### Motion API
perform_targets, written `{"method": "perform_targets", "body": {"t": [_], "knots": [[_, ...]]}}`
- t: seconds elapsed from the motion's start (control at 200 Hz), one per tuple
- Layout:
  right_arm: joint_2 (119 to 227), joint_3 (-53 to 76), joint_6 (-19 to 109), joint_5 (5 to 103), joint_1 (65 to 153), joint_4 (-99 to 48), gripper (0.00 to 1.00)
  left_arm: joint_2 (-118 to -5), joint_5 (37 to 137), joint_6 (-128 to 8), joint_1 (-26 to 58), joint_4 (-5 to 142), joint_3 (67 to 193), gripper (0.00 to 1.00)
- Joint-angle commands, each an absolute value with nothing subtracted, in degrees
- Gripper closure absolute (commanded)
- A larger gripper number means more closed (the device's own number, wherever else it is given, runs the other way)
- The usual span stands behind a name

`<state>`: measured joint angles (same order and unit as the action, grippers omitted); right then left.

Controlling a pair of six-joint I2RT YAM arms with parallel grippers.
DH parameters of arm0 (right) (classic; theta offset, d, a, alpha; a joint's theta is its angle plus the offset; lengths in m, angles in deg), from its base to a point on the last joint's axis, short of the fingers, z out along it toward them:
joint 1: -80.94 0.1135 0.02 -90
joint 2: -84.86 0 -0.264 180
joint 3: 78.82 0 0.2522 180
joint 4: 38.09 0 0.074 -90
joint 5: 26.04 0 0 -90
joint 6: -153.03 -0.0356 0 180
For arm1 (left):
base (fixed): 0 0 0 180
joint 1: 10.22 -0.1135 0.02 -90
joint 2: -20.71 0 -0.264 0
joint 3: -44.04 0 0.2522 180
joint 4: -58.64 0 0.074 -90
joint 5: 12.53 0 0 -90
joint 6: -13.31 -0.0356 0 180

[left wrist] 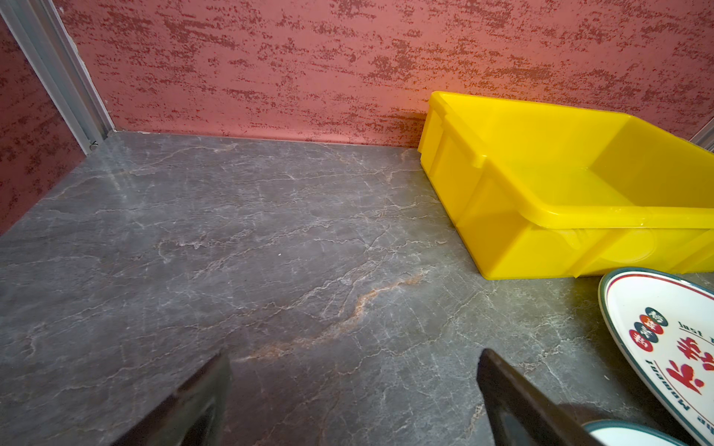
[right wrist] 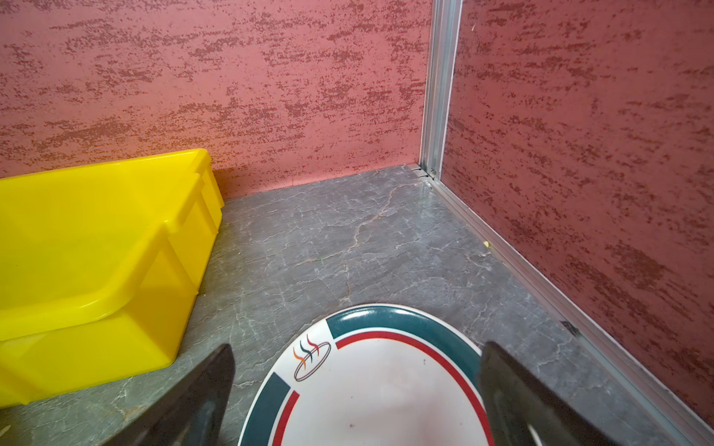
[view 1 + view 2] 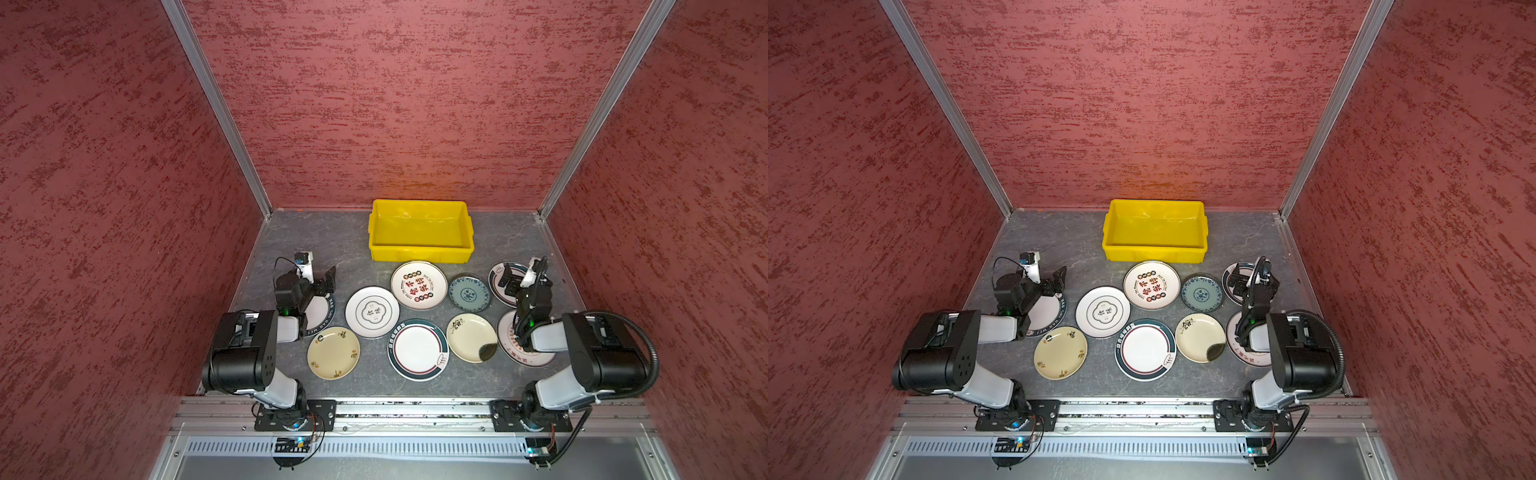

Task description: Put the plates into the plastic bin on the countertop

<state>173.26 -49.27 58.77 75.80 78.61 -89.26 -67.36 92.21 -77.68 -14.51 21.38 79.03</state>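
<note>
Plates crowd the countertop before the bin.

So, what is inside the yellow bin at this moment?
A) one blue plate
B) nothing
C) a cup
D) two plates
B: in both top views the yellow bin shows only its bare floor, and the plates lie outside it on the countertop.

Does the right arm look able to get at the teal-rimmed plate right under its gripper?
Probably yes. The right gripper hangs open directly above the teal-rimmed plate, jaws apart to either side of it. Nothing shows lying on that plate, and the countertop past its far rim is bare.
</note>
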Motion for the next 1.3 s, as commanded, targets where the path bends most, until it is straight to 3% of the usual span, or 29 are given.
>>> {"method": "perform_targets", "body": {"t": [0.0,0.401,0.511,0.671,0.762,0.847,0.962,1.087,1.298], "knots": [[173.37,-49.68,59.32,76.48,78.88,-91.82,0.01,-67.27,92.67,-78.56,-14.75,20.31,79.07,0.01],[173.36,-49.37,59.13,76.14,78.65,-91.22,0.01,-67.18,85.44,-78.09,-13.15,21.70,79.78,0.01],[171.21,-48.40,59.71,74.84,78.61,-88.07,0.01,-65.47,76.97,-77.52,-11.21,23.82,80.62,0.01],[161.00,-46.49,60.15,74.67,78.66,-77.20,0.01,-54.41,49.01,-74.63,-5.05,36.57,83.95,0.01],[154.99,-44.46,55.86,75.69,78.74,-70.91,0.01,-48.25,45.40,-65.51,-5.70,48.83,86.84,0.01],[149.74,-41.89,53.16,70.55,78.82,-66.06,0.01,-45.14,42.88,-57.31,-5.95,66.80,93.55,0.01],[144.73,-36.11,45.51,67.12,78.83,-52.90,0.01,-44.85,43.04,-47.70,-6.17,88.09,101.23,0.01],[139.26,-36.23,38.71,53.56,78.79,-48.26,0.01,-44.12,47.88,-40.09,-6.44,101.12,102.70,0.01],[132.97,-36.12,34.26,42.79,78.83,-38.18,0.01,-37.90,63.50,-33.13,-12.11,106.74,96.65,0.01]]}}
